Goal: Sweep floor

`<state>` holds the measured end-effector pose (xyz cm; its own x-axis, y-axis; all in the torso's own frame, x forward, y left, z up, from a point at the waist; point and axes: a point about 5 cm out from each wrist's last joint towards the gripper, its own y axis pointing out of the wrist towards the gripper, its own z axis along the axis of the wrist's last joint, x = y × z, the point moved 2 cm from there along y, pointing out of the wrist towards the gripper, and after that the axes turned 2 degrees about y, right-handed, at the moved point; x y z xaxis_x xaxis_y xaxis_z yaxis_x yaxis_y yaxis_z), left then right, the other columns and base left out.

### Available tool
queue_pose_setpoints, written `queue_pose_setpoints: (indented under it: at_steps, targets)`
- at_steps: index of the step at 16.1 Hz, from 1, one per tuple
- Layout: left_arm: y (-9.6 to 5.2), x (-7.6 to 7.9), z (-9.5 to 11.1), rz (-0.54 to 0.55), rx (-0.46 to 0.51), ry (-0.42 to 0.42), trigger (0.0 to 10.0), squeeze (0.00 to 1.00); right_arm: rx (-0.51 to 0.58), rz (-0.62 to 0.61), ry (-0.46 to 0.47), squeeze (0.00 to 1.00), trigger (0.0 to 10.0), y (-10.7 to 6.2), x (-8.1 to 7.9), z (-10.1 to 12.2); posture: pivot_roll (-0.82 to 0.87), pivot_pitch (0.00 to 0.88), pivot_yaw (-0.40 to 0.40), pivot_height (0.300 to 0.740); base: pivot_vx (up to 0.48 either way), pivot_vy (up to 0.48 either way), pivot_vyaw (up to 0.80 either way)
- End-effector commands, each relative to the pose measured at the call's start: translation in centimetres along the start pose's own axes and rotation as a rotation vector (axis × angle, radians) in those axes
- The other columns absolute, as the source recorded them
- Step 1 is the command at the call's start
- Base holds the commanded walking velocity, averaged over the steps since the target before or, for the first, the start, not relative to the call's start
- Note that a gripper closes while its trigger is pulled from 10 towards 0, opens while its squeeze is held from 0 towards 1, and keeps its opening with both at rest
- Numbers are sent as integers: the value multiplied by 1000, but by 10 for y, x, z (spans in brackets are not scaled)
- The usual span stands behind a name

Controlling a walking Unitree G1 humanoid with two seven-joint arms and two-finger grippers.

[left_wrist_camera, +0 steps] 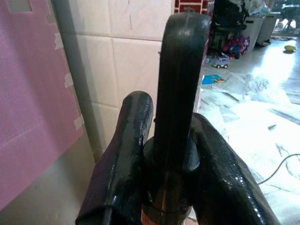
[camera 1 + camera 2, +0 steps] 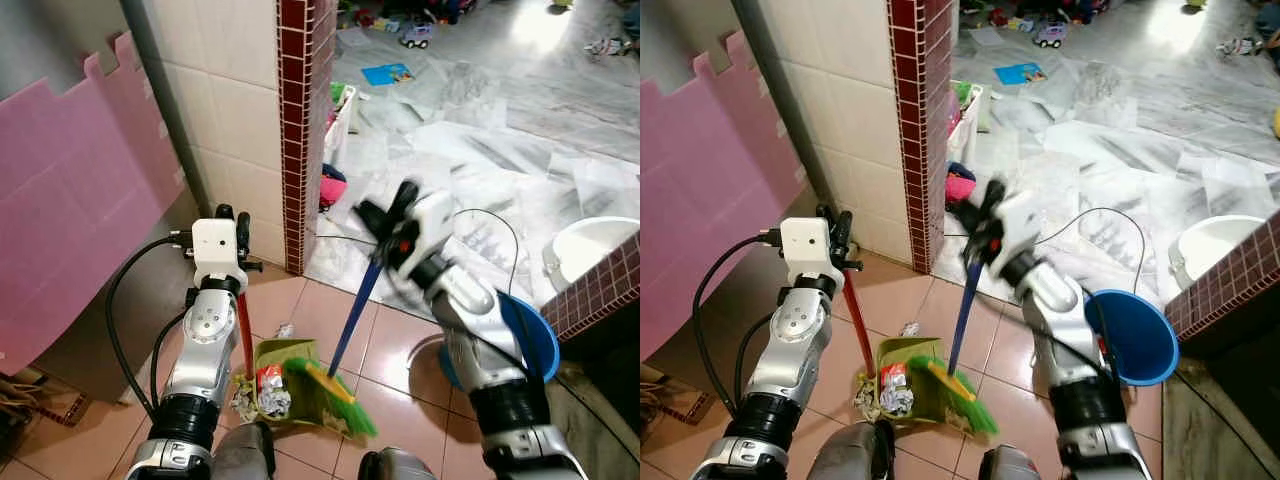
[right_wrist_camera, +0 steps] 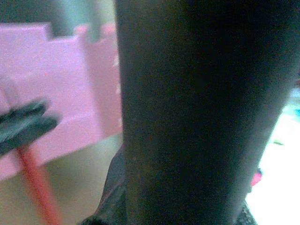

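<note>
Here the left gripper (image 2: 231, 222) is clenched around the black top of the dustpan handle (image 2: 243, 330), the two fingers (image 1: 126, 154) pressed to either side of the grip; the red shaft drops straight down from the pincer to the green dustpan (image 2: 290, 385), which rests on the pink floor tiles (image 2: 300, 295) directly below it, its mouth turned toward the brush; held so, the pan stays planted while the other arm works. The right gripper (image 2: 385, 228) grasps the upper end of the blue broom handle (image 2: 355, 310); the arm is blurred, so I judge it in mid-stroke; the handle slants down and toward the left pincer, ending in the green bristles (image 2: 335, 395) that lie across the pan's lip. Crumpled paper and wrappers (image 2: 265, 395) sit inside the pan, below the left pincer, beside the bristles; a small scrap (image 2: 285, 330) lies on the tile just beyond the pan, between the two handles, probably the next thing to draw in. A blue basin (image 2: 1130, 335) sits behind the right forearm, near a black cable (image 2: 1110, 225) on the pale marble floor (image 2: 500, 150) beyond the right pincer; the broom could snag that cable if swung wide.
</note>
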<state>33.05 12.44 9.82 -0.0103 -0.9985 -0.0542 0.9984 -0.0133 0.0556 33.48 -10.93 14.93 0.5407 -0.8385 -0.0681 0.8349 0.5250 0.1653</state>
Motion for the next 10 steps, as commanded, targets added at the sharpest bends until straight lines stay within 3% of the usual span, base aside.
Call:
queue_pose_setpoints:
  at_steps: [1, 3, 6, 10]
  targets:
    - [4, 6, 14, -17, 38, -28, 10000, 0, 92, -59, -23, 0, 10000, 6, 6, 26, -20, 0, -25, 740, 0, 0, 0]
    - [2, 7, 18, -32, 40, -75, 10000, 0, 94, -149, -49, 0, 10000, 4, 11, 28, -28, 0, -19, 740, 0, 0, 0]
    - [-1, 16, 24, -111, 55, -61, 10000, 0, 76, -241, -35, 0, 10000, -4, 12, 16, -20, 0, -6, 740, 0, 0, -800]
    - [-6, 29, 19, -197, 21, -65, 10000, 0, 108, -299, -116, 0, 10000, -5, 20, 26, -27, 0, 1, 740, 0, 0, -800]
